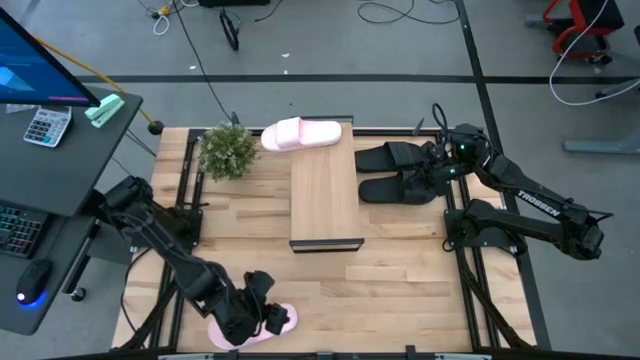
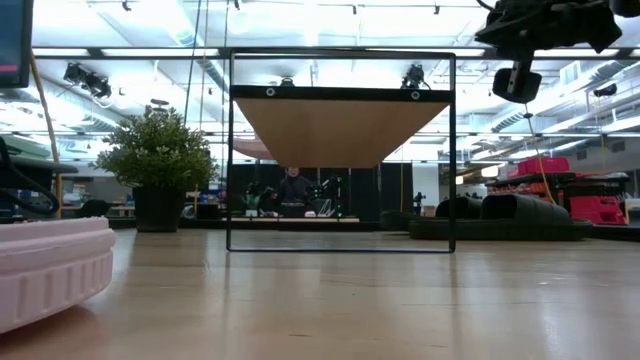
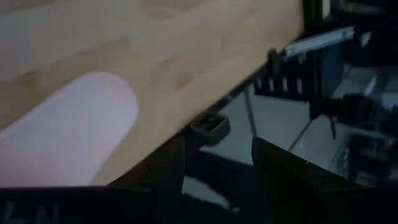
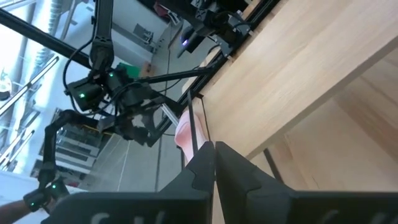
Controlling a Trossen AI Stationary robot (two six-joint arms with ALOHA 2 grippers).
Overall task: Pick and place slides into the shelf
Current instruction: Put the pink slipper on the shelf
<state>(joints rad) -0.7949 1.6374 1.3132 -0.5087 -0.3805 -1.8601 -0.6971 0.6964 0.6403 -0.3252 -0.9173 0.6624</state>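
One pink slide [image 1: 248, 328] lies at the table's near edge, large in the low view [image 2: 50, 270]. My left gripper [image 1: 262, 312] hangs over it, open [image 3: 219, 149], with the slide [image 3: 68, 137] beside one finger. The second pink slide [image 1: 300, 133] rests on the far end of the shelf [image 1: 325, 195]. Two black slides [image 1: 400, 157] [image 1: 400, 188] lie side by side on the table right of the shelf. My right gripper [image 1: 437, 165] is raised above them, shut [image 4: 214, 155] and holding nothing. My left gripper stands well above the near pink slide with its fingers apart. The slide's rounded end [image 3: 118, 106] lies just outside one finger [image 3: 171, 168]. That finger does not touch the slide.
A potted plant [image 1: 228, 150] stands at the far left corner beside the shelf. The shelf's black frame [image 2: 230, 150] stands in the table's middle with its plank top raised. Bare wood lies between shelf and near edge. A desk with a calculator [image 1: 45, 125] sits left of the table.
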